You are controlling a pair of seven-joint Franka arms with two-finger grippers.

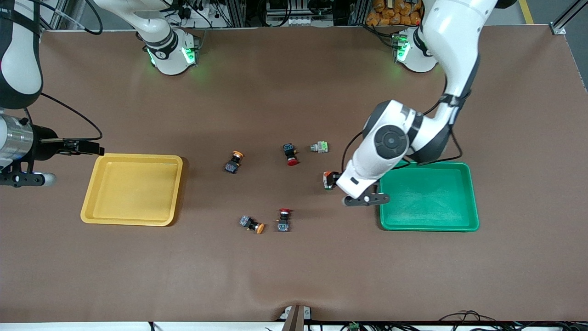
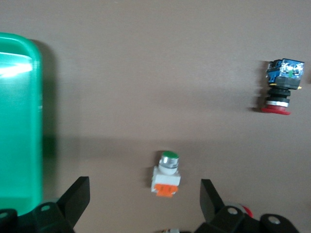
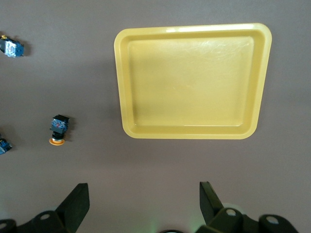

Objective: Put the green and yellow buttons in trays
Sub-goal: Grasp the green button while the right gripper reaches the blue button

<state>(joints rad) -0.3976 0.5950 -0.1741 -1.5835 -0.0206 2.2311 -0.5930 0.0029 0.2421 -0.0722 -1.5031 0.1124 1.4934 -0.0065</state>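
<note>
One green button (image 1: 328, 180) lies beside the green tray (image 1: 464, 171), partly under my left hand. In the left wrist view this green button (image 2: 166, 174) lies on the table between the open fingers of my left gripper (image 2: 143, 204), which hangs over it, with the green tray (image 2: 19, 145) beside it. My left gripper (image 1: 344, 184) holds nothing. A second green button (image 1: 319, 147) lies farther from the camera. Two yellow buttons (image 1: 234, 162) (image 1: 252, 224) lie between the trays. My right gripper (image 1: 94, 149) is open and empty, up beside the yellow tray (image 1: 132, 158).
Two red-capped switches (image 1: 290, 154) (image 1: 283, 219) lie among the buttons; one red-capped switch (image 2: 282, 87) shows in the left wrist view. The right wrist view shows the yellow tray (image 3: 124, 87), nothing in it, and a yellow button (image 3: 58, 128).
</note>
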